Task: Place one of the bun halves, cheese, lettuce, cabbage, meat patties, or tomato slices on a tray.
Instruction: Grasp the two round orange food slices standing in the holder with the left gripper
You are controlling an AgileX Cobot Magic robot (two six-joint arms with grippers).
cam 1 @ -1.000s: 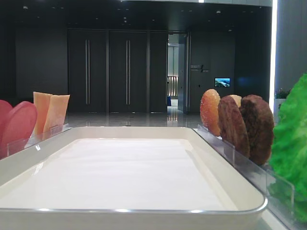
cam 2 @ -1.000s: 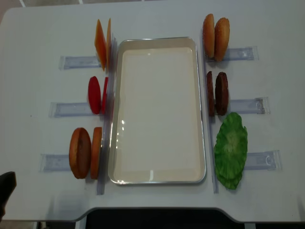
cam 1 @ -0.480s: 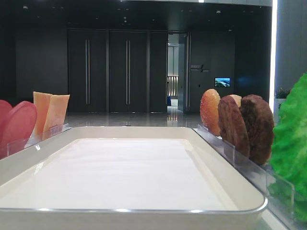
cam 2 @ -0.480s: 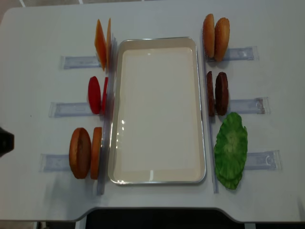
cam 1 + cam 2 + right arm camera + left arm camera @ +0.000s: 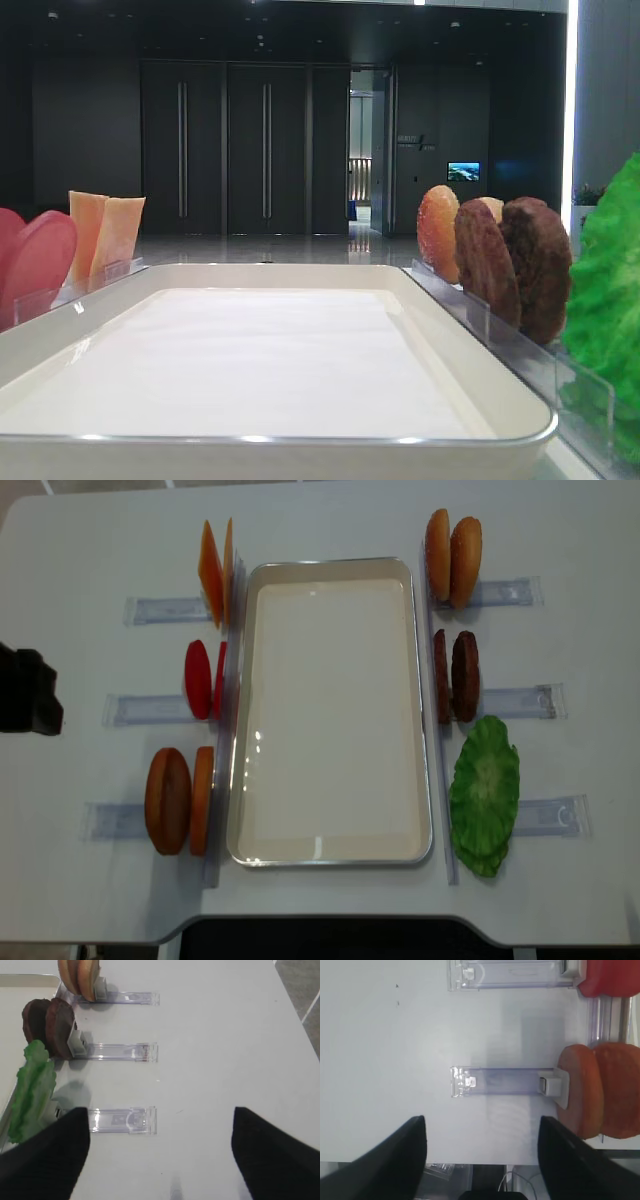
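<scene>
The white tray (image 5: 330, 720) lies mid-table with nothing on it. Left of it stand cheese (image 5: 215, 568), tomato slices (image 5: 199, 678) and two bun halves (image 5: 178, 800). Right of it stand two more bun halves (image 5: 452, 558), meat patties (image 5: 455, 675) and lettuce (image 5: 485, 792). No cabbage shows. My left gripper (image 5: 482, 1160) is open and holds nothing, hovering over the table's left side, left of the bun halves (image 5: 595, 1091). My right gripper (image 5: 160, 1155) is also open with nothing in it, over bare table to the right of the lettuce (image 5: 31, 1091).
Clear plastic holders (image 5: 150, 610) carry each food pair and stick out toward the table sides. One holder (image 5: 500, 1081) lies just ahead of the left gripper, another (image 5: 122, 1120) just ahead of the right. The left arm's dark end (image 5: 28, 702) shows at the left edge.
The left arm has moved from the table's near left corner up along the left edge, level with the tomato slices. Food and tray have not moved.
</scene>
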